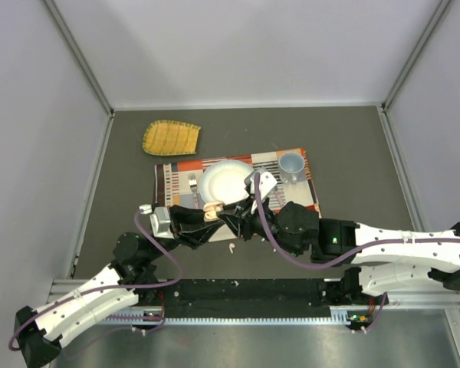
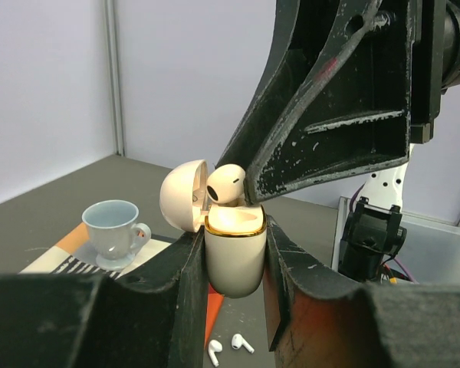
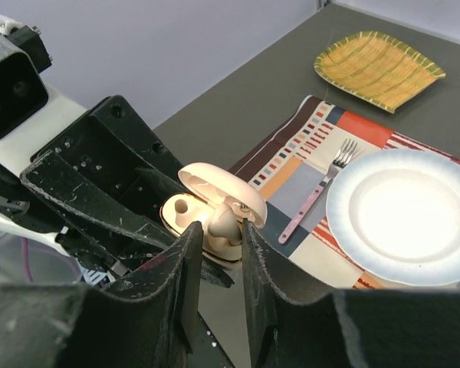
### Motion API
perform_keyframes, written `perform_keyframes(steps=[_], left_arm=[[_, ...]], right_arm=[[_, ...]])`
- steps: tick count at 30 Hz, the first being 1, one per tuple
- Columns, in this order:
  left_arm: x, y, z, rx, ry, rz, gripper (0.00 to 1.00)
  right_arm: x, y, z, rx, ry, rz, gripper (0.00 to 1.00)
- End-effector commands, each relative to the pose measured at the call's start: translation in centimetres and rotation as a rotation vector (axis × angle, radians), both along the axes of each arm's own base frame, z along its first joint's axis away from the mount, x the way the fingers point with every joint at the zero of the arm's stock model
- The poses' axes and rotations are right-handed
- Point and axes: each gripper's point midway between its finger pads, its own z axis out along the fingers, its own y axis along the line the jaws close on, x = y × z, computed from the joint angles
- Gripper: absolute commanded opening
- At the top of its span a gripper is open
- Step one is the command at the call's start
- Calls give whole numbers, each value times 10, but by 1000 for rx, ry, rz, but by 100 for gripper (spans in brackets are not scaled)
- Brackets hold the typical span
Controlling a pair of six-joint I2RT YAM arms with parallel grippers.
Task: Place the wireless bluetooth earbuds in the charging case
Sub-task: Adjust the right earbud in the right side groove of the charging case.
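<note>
From above, the case [image 1: 212,208] is at the near edge of the plate [image 1: 227,175]. A loose earbud [image 1: 231,247] lies on the table [image 1: 353,153] close by.

Left wrist: the left gripper [image 2: 232,239] is clamped on the open case, and two earbuds [image 2: 241,343] lie on the table below it.

Right wrist: the right gripper [image 3: 217,230] pinches one earbud [image 3: 225,218] narrowly at the case mouth. It looks not yet seated, and I judge that none is in so far.

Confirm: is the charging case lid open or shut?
Open. The lid is hinged back from the charging case, and an earbud is at its mouth.
</note>
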Motion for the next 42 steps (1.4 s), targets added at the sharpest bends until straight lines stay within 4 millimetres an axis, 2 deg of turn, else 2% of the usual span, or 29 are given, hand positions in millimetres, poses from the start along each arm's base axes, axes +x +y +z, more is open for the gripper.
perform_keyframes(steps=[1, 10, 11, 14, 21, 31, 34, 39, 42], left_arm=[[-4, 7, 26, -67, -61, 8, 0], [0, 10, 25, -75, -50, 40, 0], [2, 10, 24, -74, -47, 45, 0], [1, 10, 24, -73, -48, 43, 0], [1, 11, 25, -75, -50, 43, 0], [-11, 6, 30, -62, -86, -21, 0], [-14, 4, 31, -57, -91, -41, 0], [-16, 1, 29, -49, -87, -62, 0], [-18, 0, 30, -50, -87, -74, 0]], right_arm=[[-1, 3, 19, 25, -17, 30, 27], [-5, -9, 33, 82, -33, 46, 36], [-7, -13, 46, 135, -42, 50, 37], [-7, -23, 50, 168, -46, 44, 38], [6, -37, 46, 186, -33, -56, 38], [4, -11, 41, 149, -19, -21, 38], [3, -7, 42, 148, -18, -7, 40], [1, -6, 41, 147, -17, 4, 52], [0, -6, 38, 137, -15, 5, 52]])
